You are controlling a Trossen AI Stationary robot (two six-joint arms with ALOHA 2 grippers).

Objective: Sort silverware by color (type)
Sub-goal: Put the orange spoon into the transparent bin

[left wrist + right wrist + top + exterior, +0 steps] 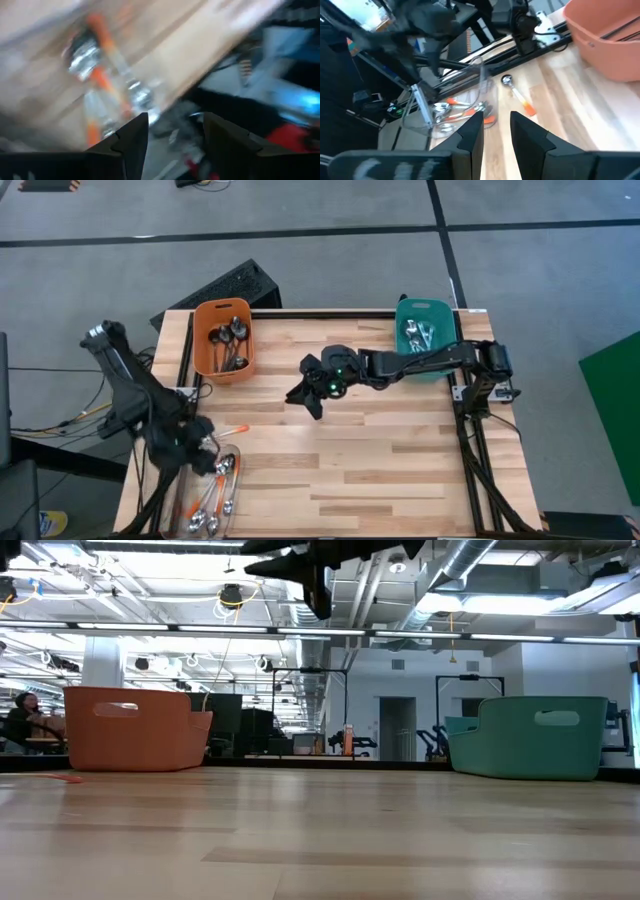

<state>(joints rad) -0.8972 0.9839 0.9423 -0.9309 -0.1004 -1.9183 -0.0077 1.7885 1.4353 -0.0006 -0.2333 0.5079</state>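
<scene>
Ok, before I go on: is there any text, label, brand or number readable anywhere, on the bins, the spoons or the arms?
No text can be read in any view.
Orange bin: no label or print shows.
Teal bin: no label or print shows.
Spoons in the clear tray: too small to show any marking.
Left gripper and right gripper: no readable marking.

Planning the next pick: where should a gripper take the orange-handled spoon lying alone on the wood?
Probably the orange-handled spoon by its handle's middle, from straight above, jaws across it: it lies flat and apart, beside the clear tray.
</scene>
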